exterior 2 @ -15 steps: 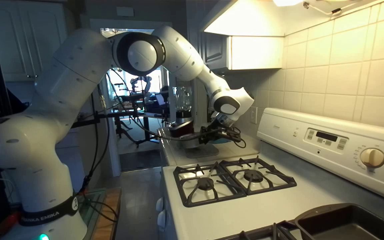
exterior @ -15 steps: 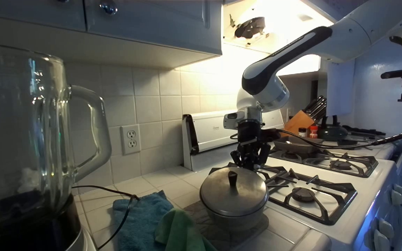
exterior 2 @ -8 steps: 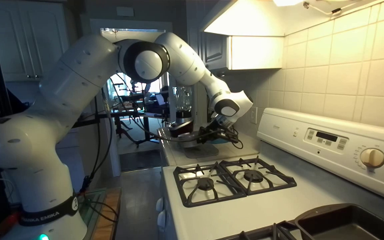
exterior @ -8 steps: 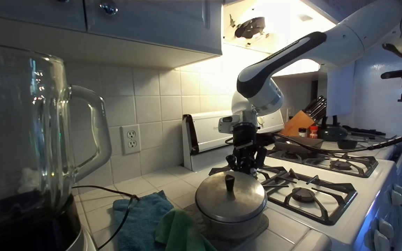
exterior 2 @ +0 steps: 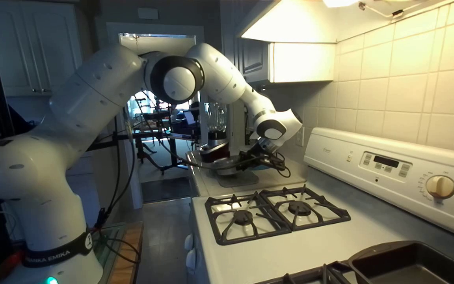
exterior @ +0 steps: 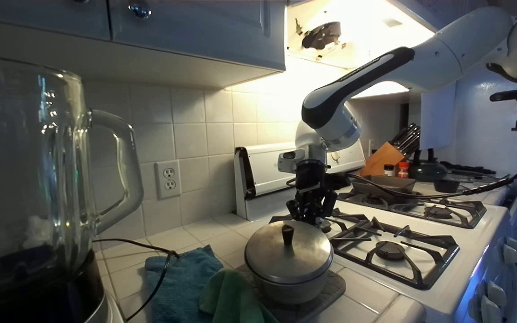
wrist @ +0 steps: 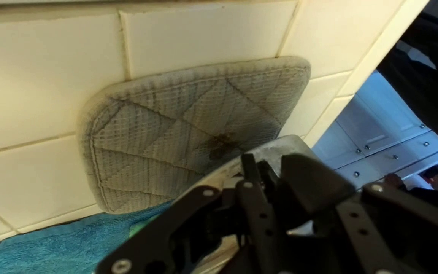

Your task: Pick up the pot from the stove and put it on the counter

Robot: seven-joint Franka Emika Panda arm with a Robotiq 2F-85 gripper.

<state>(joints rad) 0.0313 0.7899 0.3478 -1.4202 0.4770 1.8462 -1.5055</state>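
Observation:
My gripper is shut on the stove side of the silver-grey pot; its dark fingers hide most of what they clamp. In an exterior view, the gripper points down behind the lidded pot, whose black knob faces up. The pot is over the grey quilted mat on the tiled counter; whether its base touches the mat I cannot tell. The white stove stands beside the counter, its front burners bare.
A blue towel and a green cloth lie right beside the mat. A blender with a trailing cord is past them. The stove's raised back panel stands close to the arm. A dark baking pan sits on another burner.
The gripper and pot have moved together, shifting left and slightly down in an exterior view, further from the stove. The arm has lowered a little. The grip has stayed shut.

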